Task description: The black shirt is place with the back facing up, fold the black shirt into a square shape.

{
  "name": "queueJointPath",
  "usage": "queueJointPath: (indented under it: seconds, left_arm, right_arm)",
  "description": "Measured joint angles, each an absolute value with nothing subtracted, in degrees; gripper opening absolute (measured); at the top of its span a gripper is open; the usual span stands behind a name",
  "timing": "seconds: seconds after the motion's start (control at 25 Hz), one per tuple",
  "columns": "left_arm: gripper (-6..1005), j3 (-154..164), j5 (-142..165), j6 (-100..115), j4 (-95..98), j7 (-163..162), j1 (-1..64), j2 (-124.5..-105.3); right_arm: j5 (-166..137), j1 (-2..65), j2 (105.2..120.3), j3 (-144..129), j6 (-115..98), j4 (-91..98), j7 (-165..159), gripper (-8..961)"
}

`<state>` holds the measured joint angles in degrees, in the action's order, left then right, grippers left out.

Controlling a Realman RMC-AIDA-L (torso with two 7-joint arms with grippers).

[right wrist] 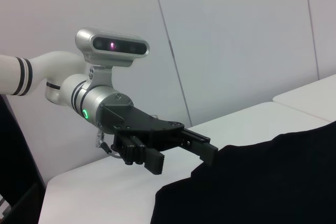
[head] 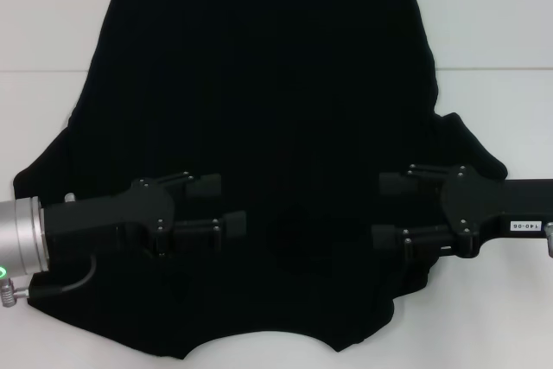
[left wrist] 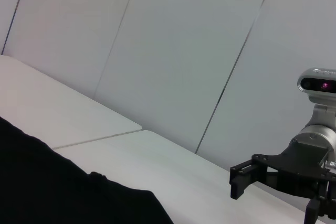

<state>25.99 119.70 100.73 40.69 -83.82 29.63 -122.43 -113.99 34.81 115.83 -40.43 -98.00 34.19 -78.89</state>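
Note:
The black shirt (head: 268, 110) lies spread flat on the white table (head: 52, 41), its straight hem at the far edge, its sleeves out to left and right, its neckline near me. My left gripper (head: 220, 205) is open over the shirt's near left part, fingers pointing inward. My right gripper (head: 387, 211) is open over the near right part, facing it. Neither holds fabric. The shirt also shows in the left wrist view (left wrist: 52, 192) and the right wrist view (right wrist: 262, 182). The right wrist view shows the left gripper (right wrist: 184, 158) open.
Bare table surface lies to the left, right and far side of the shirt. A seam (head: 43, 72) crosses the table. A pale panelled wall (left wrist: 184, 51) stands behind it.

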Motion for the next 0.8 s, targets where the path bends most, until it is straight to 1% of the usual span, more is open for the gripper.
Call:
queueJointPath:
  seconds: [0.64, 0.8]
  left_arm:
    - [875, 25.98, 119.8, 100.08, 40.6, -84.12, 29.9, -122.43]
    - [876, 25.79, 119.16, 98.88, 40.61, -84.85, 29.83, -122.66]
  right_arm:
    - [-113.99, 35.29, 115.89, -40.34, -98.0, 34.19, -78.75, 911]
    - [-113.99, 35.33, 116.37, -40.21, -97.85, 34.22, -78.75, 911]
